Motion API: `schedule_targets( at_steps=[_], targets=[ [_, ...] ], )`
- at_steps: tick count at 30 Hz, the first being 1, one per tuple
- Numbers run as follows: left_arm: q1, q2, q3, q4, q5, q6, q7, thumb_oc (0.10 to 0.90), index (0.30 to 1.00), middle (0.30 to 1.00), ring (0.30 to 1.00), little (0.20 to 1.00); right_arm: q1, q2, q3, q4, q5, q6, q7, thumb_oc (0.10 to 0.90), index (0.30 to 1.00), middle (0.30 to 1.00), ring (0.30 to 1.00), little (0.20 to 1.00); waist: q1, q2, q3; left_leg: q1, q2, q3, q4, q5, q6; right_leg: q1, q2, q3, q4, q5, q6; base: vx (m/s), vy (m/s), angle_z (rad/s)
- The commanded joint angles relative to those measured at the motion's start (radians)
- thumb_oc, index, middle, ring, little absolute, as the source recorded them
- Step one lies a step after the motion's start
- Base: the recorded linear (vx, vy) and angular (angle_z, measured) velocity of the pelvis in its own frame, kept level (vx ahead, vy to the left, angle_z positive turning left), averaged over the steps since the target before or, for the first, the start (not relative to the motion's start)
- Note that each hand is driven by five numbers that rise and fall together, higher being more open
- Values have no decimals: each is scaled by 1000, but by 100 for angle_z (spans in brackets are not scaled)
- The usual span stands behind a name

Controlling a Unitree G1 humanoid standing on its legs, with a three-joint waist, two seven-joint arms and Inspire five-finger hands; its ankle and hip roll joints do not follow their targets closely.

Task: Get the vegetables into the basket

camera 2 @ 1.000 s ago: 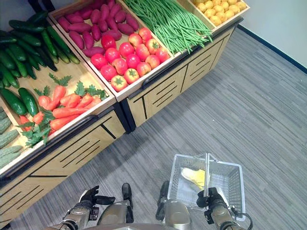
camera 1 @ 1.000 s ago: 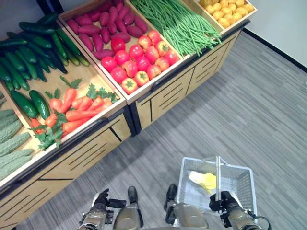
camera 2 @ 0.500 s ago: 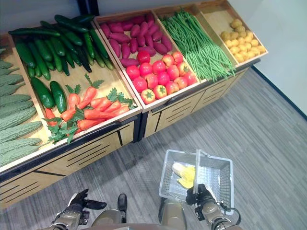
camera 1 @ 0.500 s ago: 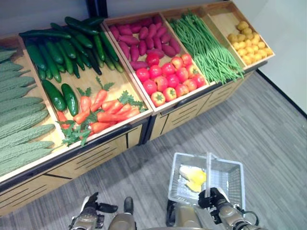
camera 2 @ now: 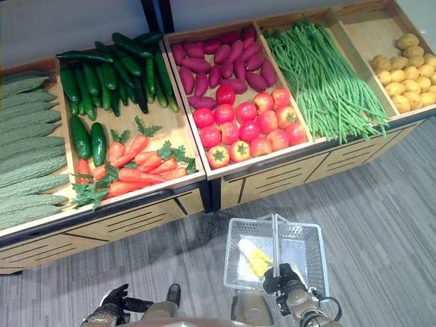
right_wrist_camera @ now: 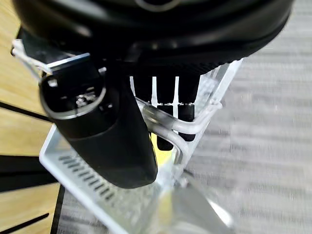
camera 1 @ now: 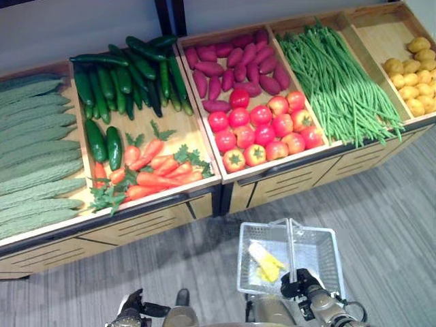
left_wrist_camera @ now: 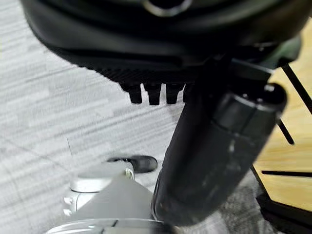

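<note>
A grey plastic basket (camera 1: 317, 259) hangs low over the floor in front of the produce stand. My right hand (camera 1: 304, 284) is shut on its upright handle (camera 1: 291, 242), and the right wrist view shows the fingers (right_wrist_camera: 163, 109) curled round it. One white and yellow thing lies in the basket. My left hand (camera 1: 129, 310) hangs low at the left, open and holding nothing, with its thumb (left_wrist_camera: 214, 146) standing out. Carrots (camera 1: 160, 170) with green tops lie in the stand's near compartment.
The wooden stand (camera 1: 157, 221) holds bitter gourds (camera 1: 34, 150), cucumbers (camera 1: 122, 68), purple sweet potatoes (camera 1: 231, 65), tomatoes (camera 1: 266, 129), green beans (camera 1: 340, 82) and yellow potatoes (camera 1: 412, 75). Grey striped floor (camera 1: 395, 225) lies between the stand and me.
The whole picture has swung round, so the stand now faces me squarely: the camera moved. The basket stays in my right hand and the left hand stays low.
</note>
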Motion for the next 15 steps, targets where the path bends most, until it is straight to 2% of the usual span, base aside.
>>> schedule_targets(
  at_steps=[1, 2, 4, 7, 11, 15],
  targets=[
    [-52, 7, -27, -6, -2, -8, 11, 900, 1000, 1000, 1000, 1000, 52, -78, 12, 22, -21, -2, -22, 400, 300, 300, 300, 300, -19, -27, 37, -33, -28, 39, -56, -6, 36, 1, -116, -27, 111, -91, 106, -26, -81, 85],
    [-52, 7, -27, -6, -2, -8, 11, 900, 1000, 1000, 1000, 1000, 52, -78, 12, 22, -21, -2, -22, 400, 300, 300, 300, 300, -19, -27, 37, -33, -28, 39, -56, -6, 36, 1, -116, -27, 111, -91, 106, -34, -70, 83],
    [-55, 6, -30, -5, -2, -7, 18, 900, 1000, 1000, 1000, 1000, 61, -83, 0, 29, -12, -1, -24, 400, 300, 300, 300, 300, -32, -17, 32, -45, -26, 112, -70, 15, 30, 16, -119, -57, 95, -89, 106, -20, -67, 43],
    [-47, 5, -24, 4, -2, -7, 14, 900, 1000, 1000, 1000, 1000, 68, -73, 4, 38, -9, 1, -19, 400, 300, 300, 300, 300, -35, -15, 15, -33, -25, 120, -89, 16, 27, 26, -106, -53, 67, -78, 106, 34, -20, 43],
    [-32, 6, -7, 11, -13, -8, 15, 900, 1000, 1000, 1000, 1000, 78, -54, 14, 50, -12, 5, -12, 400, 300, 300, 300, 300, -32, -23, 5, -16, -33, 127, -96, -1, 34, 41, -108, -30, 32, -56, 114, 3, 54, -18],
    [-28, 4, 89, 11, -148, -25, 63, 900, 1000, 1000, 1000, 1000, 93, -35, 14, 59, -15, 4, -11, 400, 300, 300, 300, 300, -20, -30, -4, 7, -44, 122, -96, -14, 39, 62, -120, -29, 28, -53, 120, 21, 66, -14]
  ],
)
